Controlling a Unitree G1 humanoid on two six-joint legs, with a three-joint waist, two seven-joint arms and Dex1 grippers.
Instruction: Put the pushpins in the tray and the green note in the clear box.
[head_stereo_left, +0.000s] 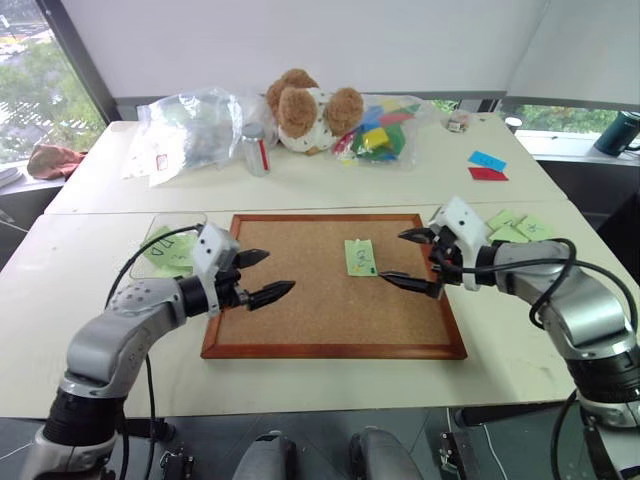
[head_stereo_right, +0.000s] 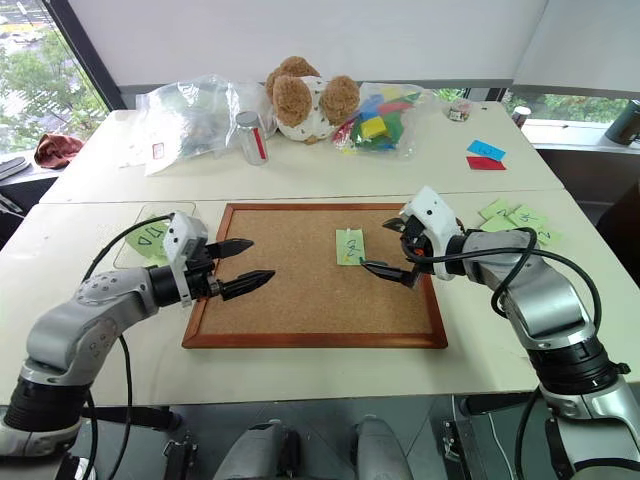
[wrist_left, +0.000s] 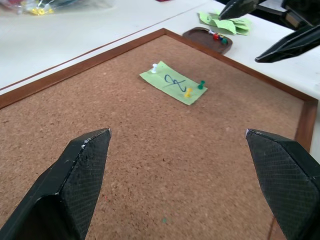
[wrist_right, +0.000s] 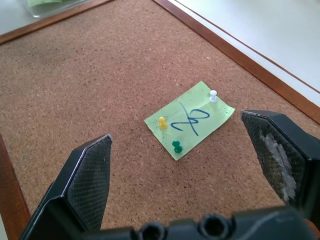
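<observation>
Head cam: wood-framed corkboard (head_stereo_left: 300, 290) lies flat on the pale table, grainy brown face, w/ the green note (head_stereo_left: 360, 257) pinned upright-rectangular near its middle-right. Left gripper (head_stereo_left: 262, 276) hovers over the board's left part, black tapered fingers spread apart, holding nothing. Right gripper (head_stereo_left: 412, 260) sits just right of the note, jaws wide, also empty. Clear box (head_stereo_left: 170, 240), shallow transparent plastic w/ rounded corners, rests off the board's upper-left corner, a scrawled light green note inside. More green notes (head_stereo_left: 518, 226) lie loose on the table at far right. Behind: teddy bear (head_stereo_left: 305, 110), crinkly plastic bags (head_stereo_left: 195, 130). Left wrist cam: two cross-hatched black fingers (wrist_left: 75, 185) far apart over rough cork; the note ahead carries three pushpins (wrist_left: 188, 92) – white at one corner, yellow & green at the opposite end. Past the frame's edge, the tray (wrist_left: 207, 39), small oval dark reddish-brown dish, holds a few coloured pins. Right wrist cam: fingers (wrist_right: 80, 185) spread wide either side of the note, not touching it; blue-ink squiggle on the paper, pins stuck in.
</observation>
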